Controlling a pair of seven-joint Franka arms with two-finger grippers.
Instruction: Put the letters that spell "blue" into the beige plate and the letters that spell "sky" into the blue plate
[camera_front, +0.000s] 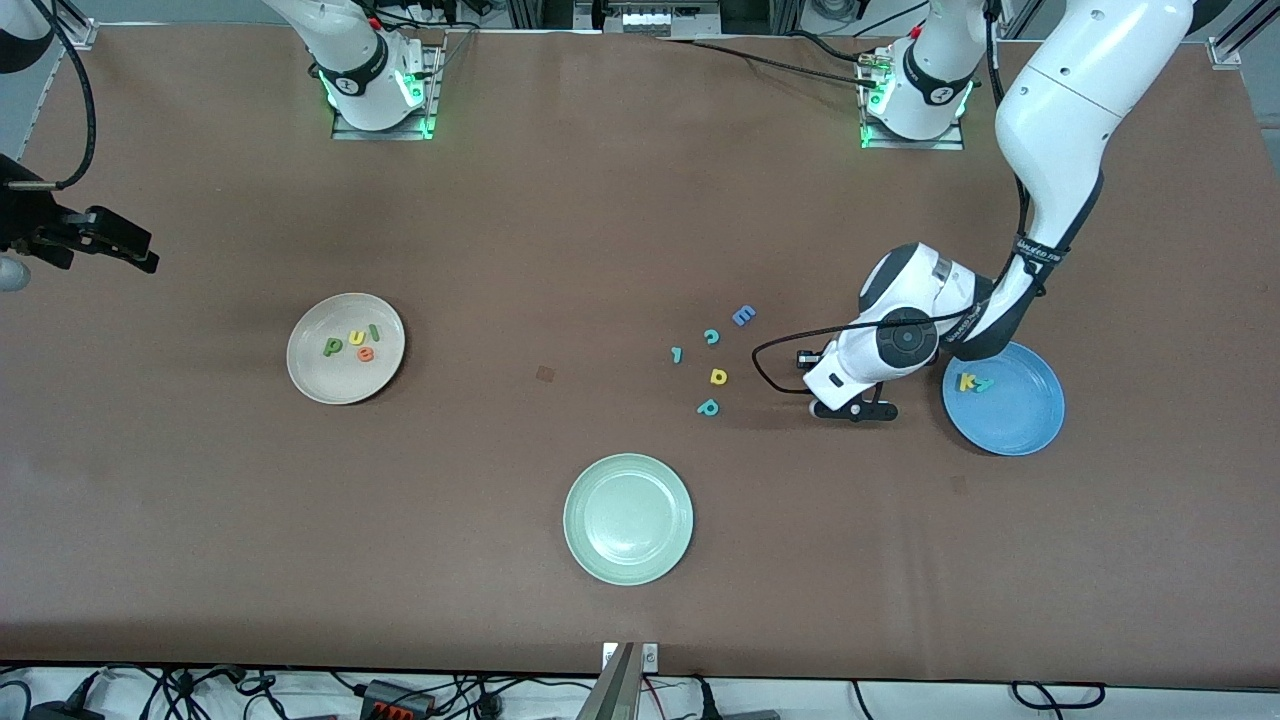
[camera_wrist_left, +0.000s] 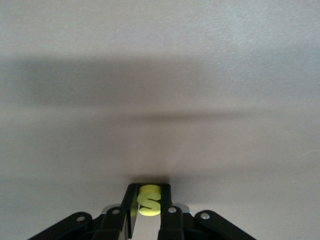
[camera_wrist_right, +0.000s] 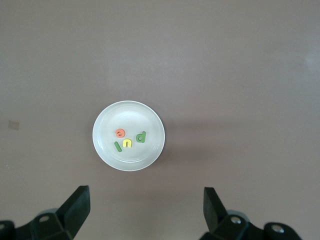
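Left gripper fingers pinch the yellow s low at the table, just beside the blue plate holding yellow k and teal y; wrist bent down. Right gripper waits, fingers spread wide, over the beige plate holding p, l, u, e.

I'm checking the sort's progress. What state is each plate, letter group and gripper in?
beige plate: holds green p, yellow u, green l, orange e.
blue plate: holds yellow k and teal y.
yellow s: pinched in the left gripper, low over the table.
right gripper: open, empty, waiting above the beige plate.
pale green plate: holds nothing.
five leftover letters: loose on the table.
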